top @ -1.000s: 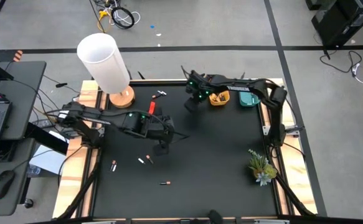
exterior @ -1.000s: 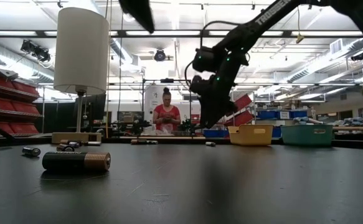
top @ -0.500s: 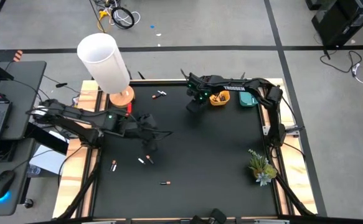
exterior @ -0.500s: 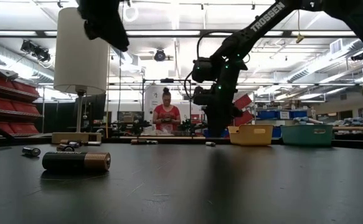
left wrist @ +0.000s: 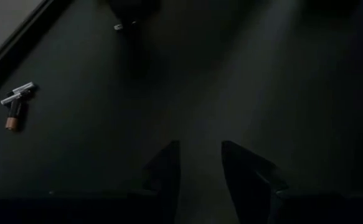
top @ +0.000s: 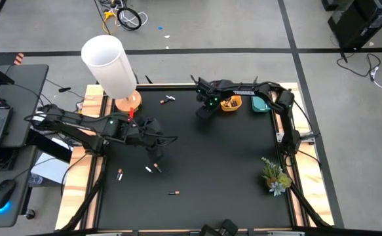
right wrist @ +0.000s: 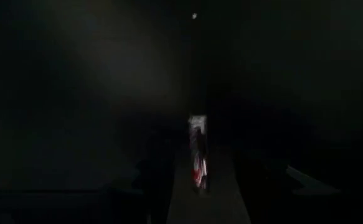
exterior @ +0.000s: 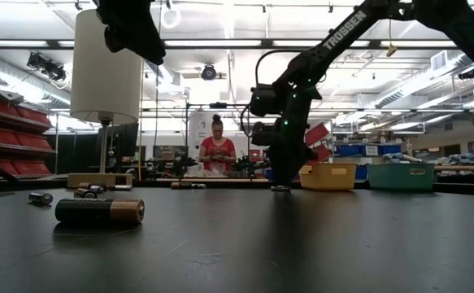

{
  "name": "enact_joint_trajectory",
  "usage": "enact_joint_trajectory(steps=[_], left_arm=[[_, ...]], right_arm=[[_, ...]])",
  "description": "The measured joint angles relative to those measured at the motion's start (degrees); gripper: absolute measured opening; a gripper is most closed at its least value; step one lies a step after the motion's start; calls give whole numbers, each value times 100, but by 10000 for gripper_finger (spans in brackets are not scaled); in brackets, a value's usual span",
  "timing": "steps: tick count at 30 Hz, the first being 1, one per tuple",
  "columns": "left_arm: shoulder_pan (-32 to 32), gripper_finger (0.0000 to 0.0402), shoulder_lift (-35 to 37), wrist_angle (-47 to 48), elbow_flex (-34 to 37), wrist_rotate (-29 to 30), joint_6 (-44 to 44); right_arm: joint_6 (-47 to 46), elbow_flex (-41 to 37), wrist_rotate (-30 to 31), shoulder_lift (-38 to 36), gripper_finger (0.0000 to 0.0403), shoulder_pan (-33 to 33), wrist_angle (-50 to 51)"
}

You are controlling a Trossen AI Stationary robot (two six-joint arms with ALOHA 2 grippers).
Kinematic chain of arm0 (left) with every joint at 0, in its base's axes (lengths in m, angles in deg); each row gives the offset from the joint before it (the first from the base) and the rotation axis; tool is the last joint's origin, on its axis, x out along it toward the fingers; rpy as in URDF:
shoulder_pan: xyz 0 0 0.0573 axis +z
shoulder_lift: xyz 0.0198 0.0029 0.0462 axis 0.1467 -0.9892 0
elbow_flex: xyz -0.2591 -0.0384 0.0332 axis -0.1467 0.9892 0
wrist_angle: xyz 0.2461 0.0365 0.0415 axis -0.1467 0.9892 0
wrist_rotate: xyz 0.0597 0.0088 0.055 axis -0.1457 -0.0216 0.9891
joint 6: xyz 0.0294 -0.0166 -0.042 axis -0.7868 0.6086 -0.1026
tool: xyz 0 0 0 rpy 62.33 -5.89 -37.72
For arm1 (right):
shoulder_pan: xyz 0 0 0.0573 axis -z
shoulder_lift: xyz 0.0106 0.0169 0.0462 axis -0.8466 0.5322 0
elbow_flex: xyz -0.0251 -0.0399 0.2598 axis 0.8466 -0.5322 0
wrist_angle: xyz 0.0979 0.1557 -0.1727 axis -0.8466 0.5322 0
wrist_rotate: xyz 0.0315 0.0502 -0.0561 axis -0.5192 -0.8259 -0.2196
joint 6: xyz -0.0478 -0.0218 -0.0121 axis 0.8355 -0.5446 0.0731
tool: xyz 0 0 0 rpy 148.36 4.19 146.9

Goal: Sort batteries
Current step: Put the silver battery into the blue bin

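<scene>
Left tool (top: 156, 139): hangs above the left half of the dark surface (top: 223, 164); in its own wrist view the two fingers (left wrist: 165, 171) stand apart with only bare surface between them, so it is open and carries nothing.
Right tool (top: 202, 111): low over the far part of the surface, its tip close to the mat in the low view (exterior: 281, 181); a slim white-and-red battery (right wrist: 197, 152) stands between its dark fingers, but it is open and not yet gripping that battery.
Yellow tray (top: 230, 103): just beside the right tool, on its outer side; small things lie in it, too small to tell.
Teal tray (top: 263, 104): beyond the yellow tray, farther from the right tool.
Batteries near the left tool: a small pair (top: 153, 168) lies on the surface just in front of it; one more (top: 119, 174) lies farther to its left.
Dark battery with copper end (top: 173, 193): near the front edge, well apart from both tools; it fills the foreground of the low view (exterior: 100, 211).
Far batteries (top: 168, 99): a small pair at the far edge, between the lamp (top: 109, 67) and the right tool.
Plant (top: 274, 176): at the right edge, well apart from both tools.
Person (exterior: 217, 150): stands in the room behind the surface.
</scene>
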Motion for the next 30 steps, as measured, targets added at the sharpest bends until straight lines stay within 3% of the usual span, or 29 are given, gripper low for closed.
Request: enact_joint_trajectory(steps=[10, 19, 26, 30], left_arm=[[-12, 130, 13, -10, 0, -36, 26], [-13, 131, 13, -10, 0, -36, 26], [-13, 130, 55, -5, -3, -41, 58], [-13, 131, 83, -2, -7, -41, 167]], right_arm=[[420, 0, 213, 11, 158, -200, 252], [971, -105, 388, 11, 104, -496, 409], [1338, -264, 312, -28, 18, -572, 391], [1412, -273, 99, -30, 16, -564, 468]])
